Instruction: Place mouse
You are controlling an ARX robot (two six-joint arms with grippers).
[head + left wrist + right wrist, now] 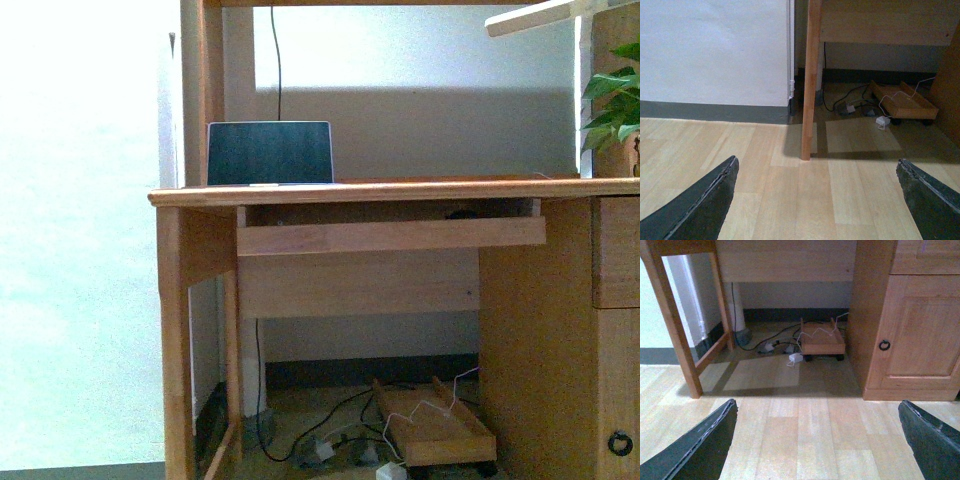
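A small dark shape (462, 213), which looks like the mouse, lies far back on the pull-out tray (390, 235) under the desktop, mostly hidden in shadow. Neither arm shows in the front view. My left gripper (817, 200) hangs open over bare wooden floor, with its dark fingers (700, 205) spread wide, short of the desk's left leg (809, 80). The right gripper (817, 440) is open too, above the floor in front of the desk's knee space, with nothing between its fingers (932, 440). No mouse shows in either wrist view.
A laptop (270, 152) stands open on the wooden desk (400, 190). A plant (615, 100) sits at the right. A cabinet door (920, 325) closes the desk's right side. On the floor underneath lie a wooden caddy (822, 337), cables and a white adapter (795, 358).
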